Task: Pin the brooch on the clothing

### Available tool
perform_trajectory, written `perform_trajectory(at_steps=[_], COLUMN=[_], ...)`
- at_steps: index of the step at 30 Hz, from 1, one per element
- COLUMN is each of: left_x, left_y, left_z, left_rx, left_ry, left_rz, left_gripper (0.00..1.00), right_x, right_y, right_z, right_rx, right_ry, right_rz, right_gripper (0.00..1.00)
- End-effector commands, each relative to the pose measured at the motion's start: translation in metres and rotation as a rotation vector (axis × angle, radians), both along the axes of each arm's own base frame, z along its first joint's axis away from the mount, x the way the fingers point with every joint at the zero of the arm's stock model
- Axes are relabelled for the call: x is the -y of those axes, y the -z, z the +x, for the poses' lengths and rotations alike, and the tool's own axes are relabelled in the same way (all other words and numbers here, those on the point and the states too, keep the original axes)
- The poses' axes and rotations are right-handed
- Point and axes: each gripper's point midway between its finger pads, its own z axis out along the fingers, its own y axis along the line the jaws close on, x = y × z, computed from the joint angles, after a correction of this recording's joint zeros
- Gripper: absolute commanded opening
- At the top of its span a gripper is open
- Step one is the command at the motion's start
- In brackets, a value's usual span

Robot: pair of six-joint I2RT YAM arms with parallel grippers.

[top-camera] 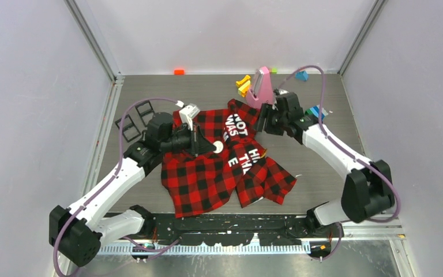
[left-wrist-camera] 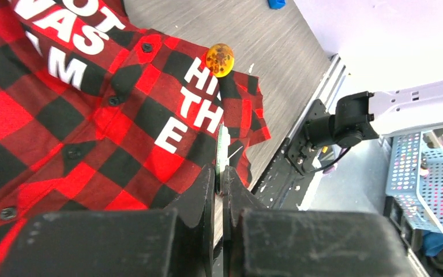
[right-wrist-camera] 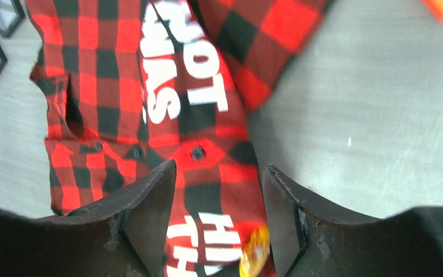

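The red-and-black check shirt (top-camera: 219, 167) with white lettering lies spread in the middle of the table. My left gripper (top-camera: 209, 145) hovers over its middle, shut on a thin white round brooch (top-camera: 217, 146). The left wrist view shows this brooch edge-on (left-wrist-camera: 223, 147) between the fingertips of the left gripper (left-wrist-camera: 221, 173). A second, amber round brooch (left-wrist-camera: 220, 60) rests on the shirt by the letters "HI"; it also shows in the right wrist view (right-wrist-camera: 254, 257). My right gripper (top-camera: 263, 124) is open and empty above the shirt's upper right part (right-wrist-camera: 167, 104), its jaws (right-wrist-camera: 219, 167) wide apart.
A pink object (top-camera: 261, 83), yellow blocks (top-camera: 243, 86) and a blue block (top-camera: 302, 75) stand at the back. An orange block (top-camera: 179, 71) lies at the back edge. Black frames (top-camera: 135, 121) lie left of the shirt. A blue perforated basket (left-wrist-camera: 415, 179) sits off the table.
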Motion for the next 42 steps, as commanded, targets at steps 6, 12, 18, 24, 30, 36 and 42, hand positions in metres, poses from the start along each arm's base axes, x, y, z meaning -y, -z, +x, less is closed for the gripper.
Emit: perform_trajectory(at_steps=[6,12,18,24,30,36,42], left_x=[0.038,0.064,0.101,0.125,0.132,0.142,0.150], left_y=[-0.003,0.009,0.007,0.014,0.030,0.056,0.073], left_z=[0.014,0.007,0.007,0.003,0.004,-0.003,-0.004], left_rx=[-0.040,-0.006,0.002,0.000,-0.017,-0.032,-0.035], left_ry=[-0.048,-0.065,-0.044,-0.034,-0.052,-0.052,-0.062], left_rz=[-0.146,-0.054,-0.066,-0.048,0.013,0.092,0.179], left_gripper=[0.00,0.00,0.00,0.00,0.00,0.00,0.00], right_x=[0.016,0.025,0.025,0.008,0.005,0.009,0.013], right_y=[0.010,0.000,0.022,0.038,0.044,0.035,0.021], right_z=[-0.091,-0.130,-0.146,-0.143,-0.138,-0.140,-0.148], right_rx=[-0.135,-0.115,-0.181,-0.219,-0.216,-0.177,-0.126], right_ry=[0.064,0.111,0.121,0.092,0.092,0.085,0.045], right_rz=[0.160,0.272,0.295,0.380,0.392,0.382,0.363], right_gripper=[0.60,0.55,0.45,0.33,0.22,0.01,0.01])
